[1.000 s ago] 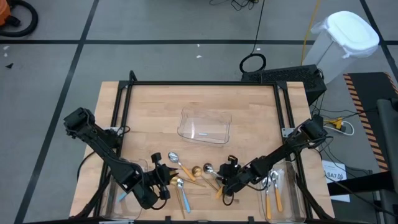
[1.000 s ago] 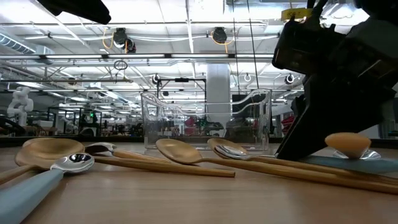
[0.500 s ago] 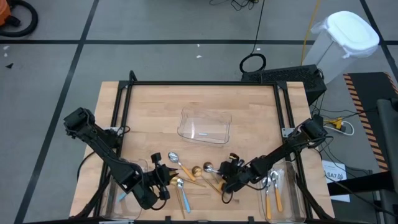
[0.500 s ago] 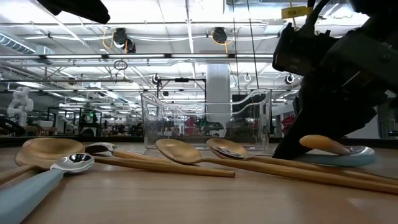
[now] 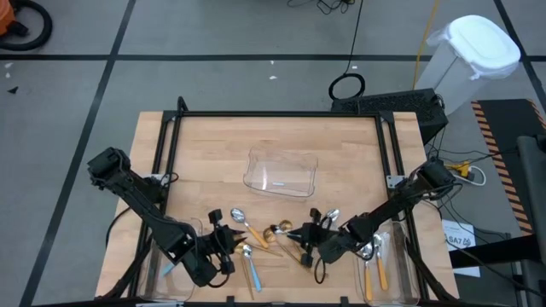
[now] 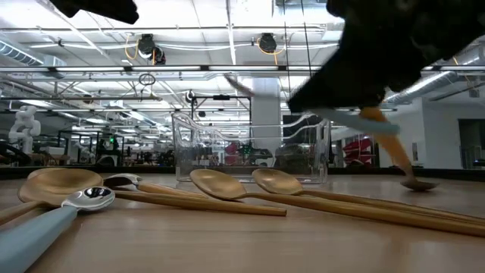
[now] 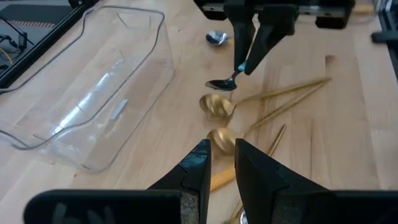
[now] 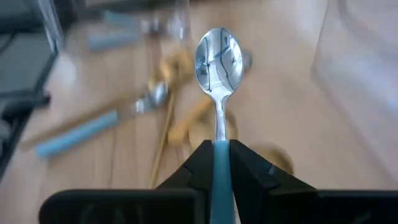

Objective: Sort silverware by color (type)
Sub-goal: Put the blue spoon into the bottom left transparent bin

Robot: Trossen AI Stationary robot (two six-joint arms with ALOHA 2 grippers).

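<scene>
My right gripper (image 5: pixel 307 233) hangs over the spoon pile near the table's front middle, shut on a spoon with a light-blue handle and a silver bowl (image 8: pixel 217 55). Two all-gold spoons (image 7: pixel 217 107) and a blue-handled spoon (image 5: pixel 252 269) lie flat on the wood below. In the low view an orange handle (image 6: pixel 394 152) slants down to the table beside the held spoon; I cannot tell whether they touch. My left gripper (image 7: pixel 222 155) waits left of the pile, its fingers a narrow gap apart with nothing between them. My right gripper pinches the spoon's light-blue handle (image 8: pixel 221 158) between its two fingers. The fingers slant down from the table's right side. The spoon sticks out ahead of the fingertips, bowl (image 7: pixel 221 84) highest, lifted clear of the table.
A clear tray (image 5: pixel 280 173) stands at the table's middle. Another clear tray (image 5: pixel 401 256) at the front right holds orange-handled spoons, and one (image 5: pixel 158 264) at the front left holds something blue. Black frame rails (image 5: pixel 281 115) border the table.
My right gripper has shut on the blue-handled spoon and risen, tipping its fingers up toward level. The spoon has left the table and now hangs clear above the pile. My left gripper has kept still.
</scene>
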